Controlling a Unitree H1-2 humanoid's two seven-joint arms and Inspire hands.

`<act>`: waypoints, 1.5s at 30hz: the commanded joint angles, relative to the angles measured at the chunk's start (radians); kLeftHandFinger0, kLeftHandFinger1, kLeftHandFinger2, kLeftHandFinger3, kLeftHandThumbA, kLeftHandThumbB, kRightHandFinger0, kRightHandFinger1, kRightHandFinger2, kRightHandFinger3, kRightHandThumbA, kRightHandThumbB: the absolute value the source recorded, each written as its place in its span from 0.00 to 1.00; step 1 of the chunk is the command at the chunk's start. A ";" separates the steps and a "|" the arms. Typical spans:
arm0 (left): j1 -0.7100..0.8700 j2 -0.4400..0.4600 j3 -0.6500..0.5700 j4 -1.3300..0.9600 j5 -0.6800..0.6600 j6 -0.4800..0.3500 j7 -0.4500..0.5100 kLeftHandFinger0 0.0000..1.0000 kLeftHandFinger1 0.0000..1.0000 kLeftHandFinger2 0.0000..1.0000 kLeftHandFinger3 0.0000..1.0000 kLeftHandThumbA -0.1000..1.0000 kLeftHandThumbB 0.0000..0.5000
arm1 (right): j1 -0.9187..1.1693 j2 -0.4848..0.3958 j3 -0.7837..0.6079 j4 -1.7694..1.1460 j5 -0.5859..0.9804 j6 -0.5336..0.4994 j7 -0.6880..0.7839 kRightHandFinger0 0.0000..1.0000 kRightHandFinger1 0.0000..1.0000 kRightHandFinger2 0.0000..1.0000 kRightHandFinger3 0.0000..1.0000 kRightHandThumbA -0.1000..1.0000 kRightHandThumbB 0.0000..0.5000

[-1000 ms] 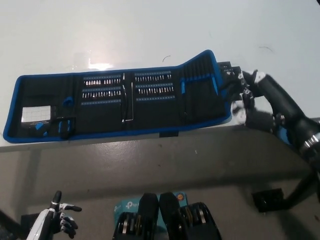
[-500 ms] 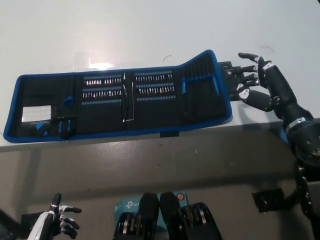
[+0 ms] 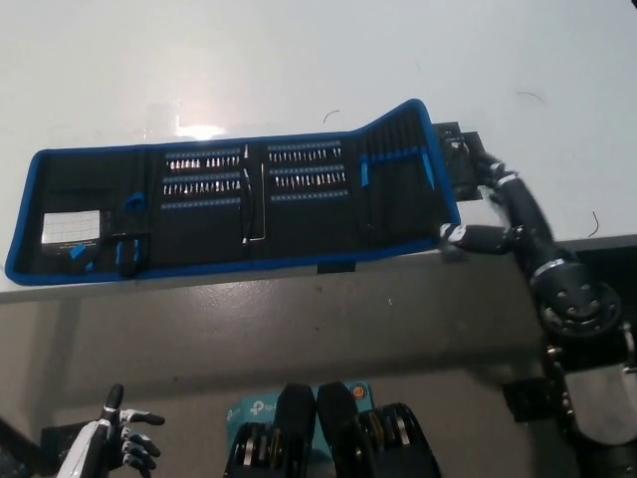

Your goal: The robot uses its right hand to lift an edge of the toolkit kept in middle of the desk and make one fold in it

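Note:
The toolkit (image 3: 249,199) is a long black roll with a blue border, spread flat across the white desk (image 3: 299,60). It shows rows of bits and a white card at its left end. Its right end panel (image 3: 403,169) rides up slightly at the far corner. My black right hand (image 3: 488,204) stands side-on against the toolkit's right edge. The thumb is at the near right corner and the fingers (image 3: 476,159) reach up along the black strap tab (image 3: 460,139). It looks open and holds nothing. My white left hand (image 3: 117,438) rests low at the lower left, open and away from the desk.
The desk's front edge (image 3: 299,279) runs just below the toolkit, with grey floor beneath it. A blue box (image 3: 239,410) lies at the bottom middle, and a black block (image 3: 528,398) sits on the floor at the lower right.
My right hand has turned from a spread, palm-showing pose beside the toolkit to a side-on pose at its near right corner. The forearm dropped lower. The toolkit and left hand have not moved.

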 commanded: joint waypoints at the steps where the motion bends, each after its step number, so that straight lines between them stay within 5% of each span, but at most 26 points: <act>1: 0.000 0.006 0.010 -0.018 -0.005 -0.031 -0.003 0.33 0.29 0.30 0.47 1.00 1.00 | -0.024 0.051 -0.019 0.000 -0.009 0.016 -0.034 1.00 1.00 1.00 1.00 0.85 0.51; 9: 0.006 -0.001 0.019 -0.014 -0.024 -0.033 -0.006 0.25 0.26 0.28 0.44 1.00 1.00 | -0.001 0.160 0.003 -0.004 0.010 0.016 -0.058 1.00 1.00 1.00 1.00 0.83 0.51; 10: 0.007 -0.002 0.019 -0.018 -0.022 -0.031 -0.003 0.24 0.26 0.27 0.44 1.00 1.00 | -0.002 0.165 0.008 -0.003 0.006 0.016 -0.059 1.00 1.00 1.00 1.00 0.84 0.58; 17: 0.004 -0.002 0.019 -0.013 -0.029 -0.039 -0.008 0.26 0.28 0.29 0.45 1.00 1.00 | -0.007 0.220 0.015 -0.016 0.003 0.016 -0.065 1.00 1.00 1.00 1.00 0.82 0.61; 19: 0.001 0.000 0.018 -0.005 -0.035 -0.054 -0.016 0.23 0.27 0.28 0.45 1.00 1.00 | 0.003 0.235 0.014 -0.023 0.040 -0.009 -0.085 1.00 1.00 1.00 1.00 0.67 0.41; 23: -0.004 0.001 0.015 -0.006 -0.027 -0.043 -0.010 0.23 0.26 0.28 0.44 1.00 1.00 | 0.010 0.280 -0.038 0.009 0.069 -0.115 -0.166 1.00 1.00 1.00 1.00 0.42 0.27; 24: -0.008 0.003 0.014 -0.012 -0.013 -0.028 0.000 0.24 0.26 0.28 0.43 1.00 1.00 | 0.001 0.306 -0.075 0.021 0.091 -0.131 -0.204 0.66 0.65 0.69 1.00 0.34 0.19; 25: -0.008 0.004 0.013 -0.014 -0.012 -0.026 -0.001 0.25 0.26 0.28 0.43 1.00 1.00 | -0.004 0.318 -0.093 0.027 0.103 -0.146 -0.222 0.40 0.43 0.50 1.00 0.28 0.18; 27: -0.010 0.005 0.012 -0.014 -0.012 -0.025 -0.003 0.26 0.26 0.28 0.43 1.00 1.00 | -0.004 0.326 -0.107 0.031 0.104 -0.158 -0.229 0.28 0.31 0.39 1.00 0.28 0.17; 28: -0.009 0.007 0.009 -0.018 -0.006 -0.021 -0.002 0.26 0.26 0.28 0.44 1.00 1.00 | -0.012 0.338 -0.126 0.045 0.115 -0.200 -0.257 0.07 0.09 0.21 1.00 0.19 0.13; 29: -0.010 0.003 0.013 -0.015 -0.013 -0.026 -0.002 0.25 0.26 0.26 0.43 1.00 1.00 | -0.016 0.343 -0.132 0.062 0.106 -0.260 -0.291 0.00 0.00 0.04 0.95 0.01 0.07; 30: -0.010 0.000 0.014 -0.013 -0.014 -0.029 0.000 0.21 0.23 0.25 0.43 1.00 1.00 | -0.019 0.342 -0.133 0.073 0.102 -0.300 -0.303 0.00 0.00 0.00 0.80 0.00 0.02; 31: -0.009 0.001 0.013 -0.013 -0.017 -0.034 -0.004 0.21 0.23 0.24 0.44 1.00 1.00 | -0.028 0.326 -0.120 0.085 0.065 -0.323 -0.328 0.00 0.00 0.00 0.52 0.00 0.00; 33: -0.002 0.004 0.011 -0.009 -0.018 -0.041 -0.010 0.21 0.24 0.24 0.44 1.00 1.00 | -0.026 0.316 -0.109 0.087 0.044 -0.334 -0.343 0.00 0.00 0.02 0.37 0.00 0.01; 45: 0.002 0.017 0.000 -0.019 -0.014 -0.040 -0.022 0.22 0.24 0.27 0.43 1.00 1.00 | -0.030 0.300 -0.089 0.110 0.035 -0.422 -0.407 0.00 0.00 0.00 0.35 0.00 0.09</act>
